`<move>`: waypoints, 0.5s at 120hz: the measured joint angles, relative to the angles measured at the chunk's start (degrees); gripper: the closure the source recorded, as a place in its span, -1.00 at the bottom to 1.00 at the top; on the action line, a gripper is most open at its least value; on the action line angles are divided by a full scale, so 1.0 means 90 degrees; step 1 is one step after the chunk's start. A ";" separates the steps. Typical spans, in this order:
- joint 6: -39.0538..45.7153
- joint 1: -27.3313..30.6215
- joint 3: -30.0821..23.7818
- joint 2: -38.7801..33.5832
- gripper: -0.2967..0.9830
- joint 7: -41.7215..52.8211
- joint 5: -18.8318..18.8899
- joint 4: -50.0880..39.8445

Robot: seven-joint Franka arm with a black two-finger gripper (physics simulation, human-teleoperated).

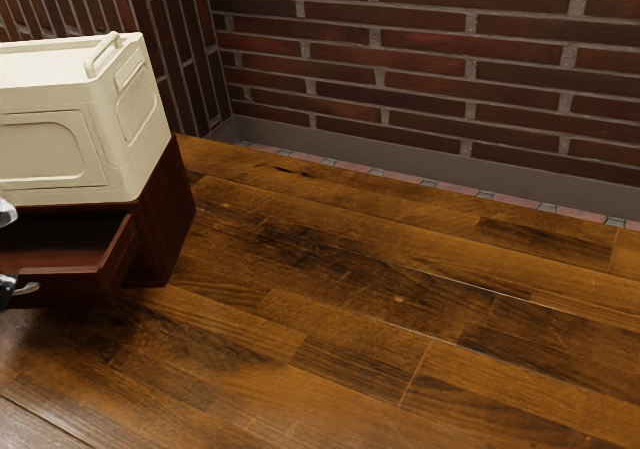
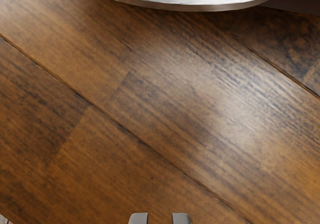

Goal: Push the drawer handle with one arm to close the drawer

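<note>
- Drawer: reddish-brown wood, pulled out of the cabinet beneath a cream box.
- Handle: shiny silver, bowed, on its front.
- Gripper: near the handle, fingertips parted, holding nothing.

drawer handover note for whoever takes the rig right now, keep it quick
Claw: open, nothing between its tips; in the wrist view bare wood shows between them and the handle.
Handle: on the front of the drawer, near the exterior view's left edge.
Drawer: standing open, out of the cabinet; cream box on top.
Done: claw is near the handle; closing isn't done.
Left: bring the claw to the handle, then push the drawer shut, probably straight toward the cabinet.
</note>
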 joint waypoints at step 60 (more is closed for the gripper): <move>0.1111 -0.0030 0.0216 0.1046 0.68 0.1075 0.0045 0.0423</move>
